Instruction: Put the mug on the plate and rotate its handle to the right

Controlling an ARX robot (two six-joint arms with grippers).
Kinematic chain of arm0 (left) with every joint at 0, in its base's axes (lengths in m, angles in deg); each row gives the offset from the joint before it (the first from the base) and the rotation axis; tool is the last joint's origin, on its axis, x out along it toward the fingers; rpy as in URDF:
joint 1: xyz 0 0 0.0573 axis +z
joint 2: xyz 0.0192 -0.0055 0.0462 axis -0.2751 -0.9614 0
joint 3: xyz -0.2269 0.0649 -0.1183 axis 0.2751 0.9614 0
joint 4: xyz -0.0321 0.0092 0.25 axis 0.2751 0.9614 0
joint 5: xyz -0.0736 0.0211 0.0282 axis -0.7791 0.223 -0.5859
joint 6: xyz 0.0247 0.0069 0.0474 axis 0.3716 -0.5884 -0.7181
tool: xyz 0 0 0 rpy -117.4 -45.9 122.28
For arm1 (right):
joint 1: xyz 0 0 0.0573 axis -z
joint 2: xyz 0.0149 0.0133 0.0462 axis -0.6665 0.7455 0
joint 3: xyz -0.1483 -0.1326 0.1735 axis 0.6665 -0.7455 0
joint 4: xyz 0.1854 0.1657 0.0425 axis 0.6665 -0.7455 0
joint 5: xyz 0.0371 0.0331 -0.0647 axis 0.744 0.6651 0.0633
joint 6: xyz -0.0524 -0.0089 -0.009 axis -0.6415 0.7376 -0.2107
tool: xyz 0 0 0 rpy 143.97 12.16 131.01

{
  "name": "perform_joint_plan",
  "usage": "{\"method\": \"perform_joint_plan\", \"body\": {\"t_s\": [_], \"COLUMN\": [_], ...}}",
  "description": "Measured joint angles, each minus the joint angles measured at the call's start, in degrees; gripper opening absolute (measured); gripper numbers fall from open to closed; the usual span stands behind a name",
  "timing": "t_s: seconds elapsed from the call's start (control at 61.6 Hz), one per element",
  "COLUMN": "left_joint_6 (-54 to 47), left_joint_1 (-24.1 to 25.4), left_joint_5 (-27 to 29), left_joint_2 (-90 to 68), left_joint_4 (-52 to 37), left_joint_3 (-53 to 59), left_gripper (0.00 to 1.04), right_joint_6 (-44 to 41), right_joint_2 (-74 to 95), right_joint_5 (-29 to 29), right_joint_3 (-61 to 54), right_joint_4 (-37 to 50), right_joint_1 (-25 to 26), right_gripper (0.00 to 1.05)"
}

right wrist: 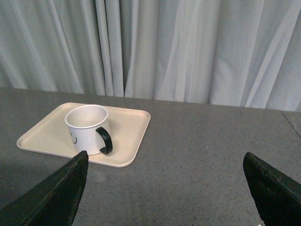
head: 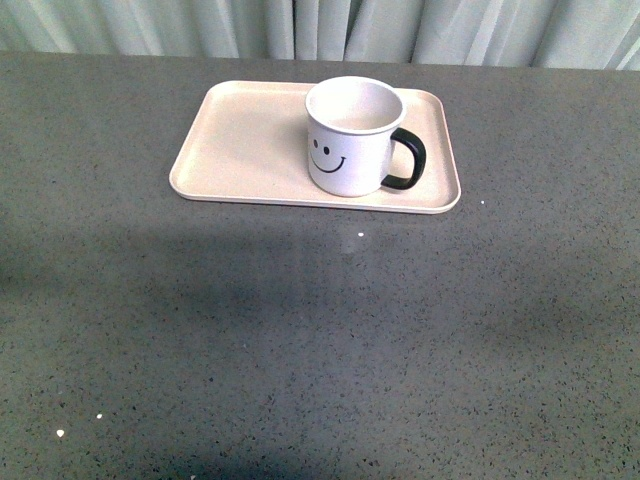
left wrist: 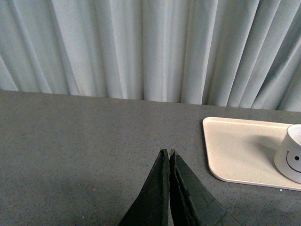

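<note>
The white mug [head: 351, 135] with a black smiley face stands upright on the right half of the pale pink-beige plate [head: 240, 140]. Its black handle [head: 408, 158] points to the right. Neither arm shows in the front view. In the left wrist view my left gripper [left wrist: 168, 153] is shut with nothing in it, over bare table, with the plate [left wrist: 235, 148] and mug [left wrist: 291, 160] off to one side. In the right wrist view my right gripper [right wrist: 164, 157] is wide open and empty, well back from the mug [right wrist: 87, 128], handle [right wrist: 106, 140] and plate [right wrist: 127, 136].
A grey speckled table [head: 320, 340] spreads under everything. Pale curtains [head: 320, 25] hang along its far edge.
</note>
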Motion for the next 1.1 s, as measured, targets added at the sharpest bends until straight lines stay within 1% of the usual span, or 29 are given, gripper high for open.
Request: {"method": "perform_joint_plan", "body": {"t_s": [0.471, 0.877, 0.909, 0.942, 0.974, 1.104], "left_joint_6": [0.0, 0.0, 0.0, 0.0, 0.0, -0.02], "left_joint_1": [0.0, 0.0, 0.0, 0.0, 0.0, 0.07], "left_joint_5": [0.0, 0.0, 0.0, 0.0, 0.0, 0.0], "left_joint_2": [13.22, 19.78, 21.64, 24.9, 27.23, 29.07], "left_joint_4": [12.72, 19.34, 21.4, 26.08, 28.57, 29.66], "left_joint_3": [0.02, 0.02, 0.0, 0.0, 0.0, 0.0], "left_gripper": [0.01, 0.01, 0.01, 0.01, 0.01, 0.01], "right_joint_6": [0.0, 0.0, 0.0, 0.0, 0.0, 0.0], "right_joint_2": [0.0, 0.0, 0.0, 0.0, 0.0, 0.0], "right_joint_5": [0.0, 0.0, 0.02, 0.0, 0.0, 0.04], "right_joint_3": [0.0, 0.0, 0.0, 0.0, 0.0, 0.0], "right_joint_4": [0.0, 0.0, 0.0, 0.0, 0.0, 0.0], "right_joint_1": [0.0, 0.0, 0.0, 0.0, 0.0, 0.0], "right_gripper": [0.95, 0.96, 0.96, 0.96, 0.95, 0.96]}}
